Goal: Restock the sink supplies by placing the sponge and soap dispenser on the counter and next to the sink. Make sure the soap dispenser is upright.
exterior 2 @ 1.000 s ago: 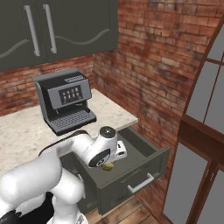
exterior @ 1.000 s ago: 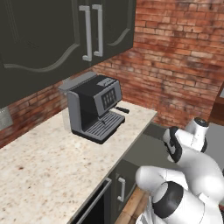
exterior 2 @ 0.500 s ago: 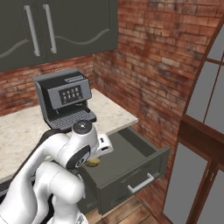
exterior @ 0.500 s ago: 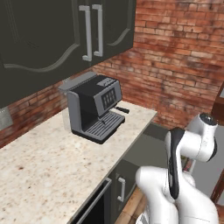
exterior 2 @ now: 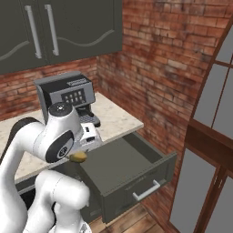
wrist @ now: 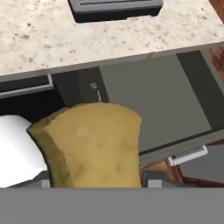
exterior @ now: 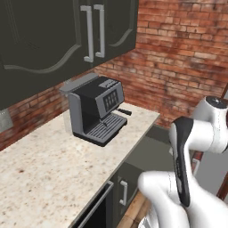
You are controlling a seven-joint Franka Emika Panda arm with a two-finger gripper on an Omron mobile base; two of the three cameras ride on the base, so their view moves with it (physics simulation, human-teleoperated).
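The jaws (exterior 2: 81,152) are closed on the sponge (wrist: 94,146), which sits right between them and bulges out at the front of the hand; in the right base view it shows as a small olive lump (exterior 2: 78,156) just under the wrist. It hangs above the open drawer (exterior 2: 136,175), off the front edge of the tabletop (exterior 2: 116,120).

What the next move turns on: in the hand view the tabletop (wrist: 39,41) lies at 12 o'clock from the sponge, past the drawer's inner wall, with the coffee machine (wrist: 114,8) standing at its far side. By my reading the sponge must travel up and toward 12 o'clock to clear that edge. The sink cannot be placed from here.
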